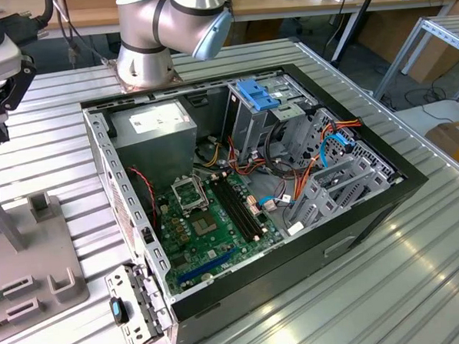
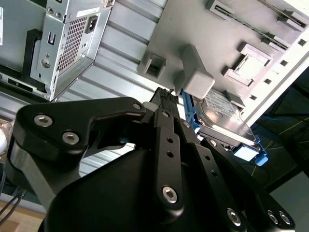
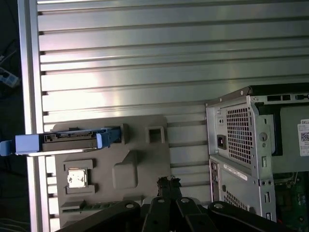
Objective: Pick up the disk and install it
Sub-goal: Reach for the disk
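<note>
The task is at its very start, as I judge it: neither the pick-up nor the fitting is done. The disk [image 3: 63,141] stands on its edge in a slot of a grey tray [image 3: 145,159], at the end of the tray that lies along the edge of the counter [image 3: 145,58]. One blue end of the disk's rail juts out past that edge. A small square chip [image 3: 76,178] sits in another pocket of the same tray, just beside the disk.

The claw [image 3: 168,182] hangs over the tray, near a raised block in its middle and apart from the disk. Its fingers look drawn together at the tips with nothing between them, so it is closed and empty. In the second wrist view the disk [image 2: 224,108] shows beyond the claw's fingertips, untouched.

The computer case [image 1: 110,178] lies open on the counter, well apart from the tray, with its boards, cables and metal bays exposed. No disk of this kind sits in the bays I can make out, so the whole job is left.
</note>
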Robot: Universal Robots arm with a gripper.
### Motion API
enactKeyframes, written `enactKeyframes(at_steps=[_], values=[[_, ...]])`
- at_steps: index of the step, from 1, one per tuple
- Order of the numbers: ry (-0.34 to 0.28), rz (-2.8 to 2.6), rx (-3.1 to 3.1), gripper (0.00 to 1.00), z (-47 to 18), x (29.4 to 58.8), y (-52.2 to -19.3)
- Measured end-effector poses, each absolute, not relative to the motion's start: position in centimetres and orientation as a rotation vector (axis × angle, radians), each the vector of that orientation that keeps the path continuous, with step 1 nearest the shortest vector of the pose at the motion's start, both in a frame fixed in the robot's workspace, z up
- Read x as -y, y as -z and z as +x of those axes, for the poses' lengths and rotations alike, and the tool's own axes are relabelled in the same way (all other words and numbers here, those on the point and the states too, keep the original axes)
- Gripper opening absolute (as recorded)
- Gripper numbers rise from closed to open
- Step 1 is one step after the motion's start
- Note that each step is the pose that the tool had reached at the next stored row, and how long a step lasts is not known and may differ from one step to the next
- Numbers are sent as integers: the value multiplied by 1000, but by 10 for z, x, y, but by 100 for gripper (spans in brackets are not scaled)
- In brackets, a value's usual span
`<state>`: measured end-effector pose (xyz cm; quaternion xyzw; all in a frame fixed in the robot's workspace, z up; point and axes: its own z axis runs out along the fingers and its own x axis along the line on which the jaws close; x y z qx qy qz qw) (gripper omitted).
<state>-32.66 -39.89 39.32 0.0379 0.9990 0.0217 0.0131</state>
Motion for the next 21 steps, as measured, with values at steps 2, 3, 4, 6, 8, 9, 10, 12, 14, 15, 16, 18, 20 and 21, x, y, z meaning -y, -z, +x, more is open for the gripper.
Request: enactKeyframes(at_steps=[2, 3, 4, 6, 8, 9, 10, 12, 14, 15, 16, 18, 20, 21], values=[[-68, 118, -3113, 11, -328, 399, -393], [-68, 118, -3112, 11, -329, 399, -393], [-68, 118, -3112, 11, -329, 399, -393], [-68, 118, -3113, 11, -332, 399, -393], [-68, 118, -3112, 11, -336, 399, -393], [-68, 118, -3112, 11, -337, 399, -393], [-68, 118, -3112, 11, -340, 399, -393], [-68, 118, -3112, 11, -346, 399, -393], [-68, 118, -3112, 11, -350, 399, -393], [-68, 118, -3112, 11, -352, 399, -393], [-68, 118, -3112, 11, -354, 399, -393], [-68, 118, -3112, 11, -359, 399, -393], [-68, 118, -3113, 11, -364, 399, -393], [-68, 118, -3112, 11, -366, 399, -393]])
